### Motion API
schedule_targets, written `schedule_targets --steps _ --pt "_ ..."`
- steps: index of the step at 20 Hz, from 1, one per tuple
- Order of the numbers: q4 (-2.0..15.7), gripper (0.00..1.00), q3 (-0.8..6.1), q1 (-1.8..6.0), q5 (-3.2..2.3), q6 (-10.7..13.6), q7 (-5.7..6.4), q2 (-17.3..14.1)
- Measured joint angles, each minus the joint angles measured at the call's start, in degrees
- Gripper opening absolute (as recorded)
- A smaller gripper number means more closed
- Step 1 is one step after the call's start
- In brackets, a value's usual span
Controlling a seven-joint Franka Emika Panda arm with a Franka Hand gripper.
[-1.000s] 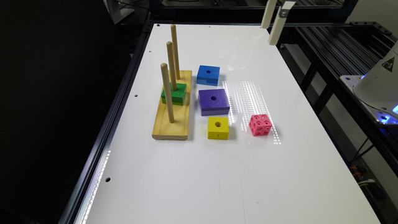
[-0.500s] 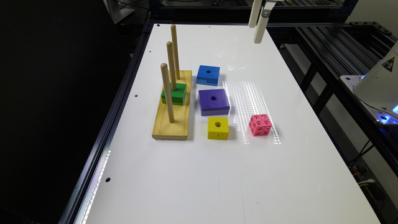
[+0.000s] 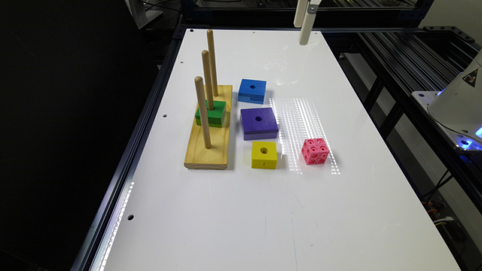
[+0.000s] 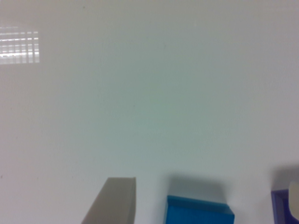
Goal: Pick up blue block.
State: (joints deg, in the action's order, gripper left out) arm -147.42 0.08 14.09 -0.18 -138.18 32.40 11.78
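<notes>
The blue block lies flat on the white table, round centre hole upward, a groove visible in its near side face. It sits just beside the far end of the wooden peg base, toward the exterior view's right, and close behind the larger purple block, apart from it. In the wrist view a corner of the blue block shows at the frame edge, with an edge of the purple block near it; the hole and groove cannot be seen there.

The exterior view alone gives the full layout: three upright pegs on the base, a green block threaded on the middle peg, a yellow block with a centre hole in front of the purple one, and a pink cube with dimpled faces toward the exterior view's right of the yellow block, apart from it.

The gripper hangs high above the far edge of the table, pointing down with a slight tilt, well apart from every block. In the wrist view one pale finger stands beside the blue block and a sliver of the other shows at the frame edge. The jaws are spread wide and hold nothing.
</notes>
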Motion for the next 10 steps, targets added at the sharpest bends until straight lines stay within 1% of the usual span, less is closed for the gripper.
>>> schedule_targets --steps 4,6,8,10 --pt "2.73 1.00 0.07 -0.01 0.00 0.0 0.00 -2.9" --pt "3.71 1.00 0.13 -0.02 0.00 0.0 0.00 -4.1" --pt "4.29 1.00 0.20 -0.04 0.00 0.0 0.00 -4.8" --pt "4.47 1.00 0.32 -0.04 0.00 0.0 0.00 -5.0"
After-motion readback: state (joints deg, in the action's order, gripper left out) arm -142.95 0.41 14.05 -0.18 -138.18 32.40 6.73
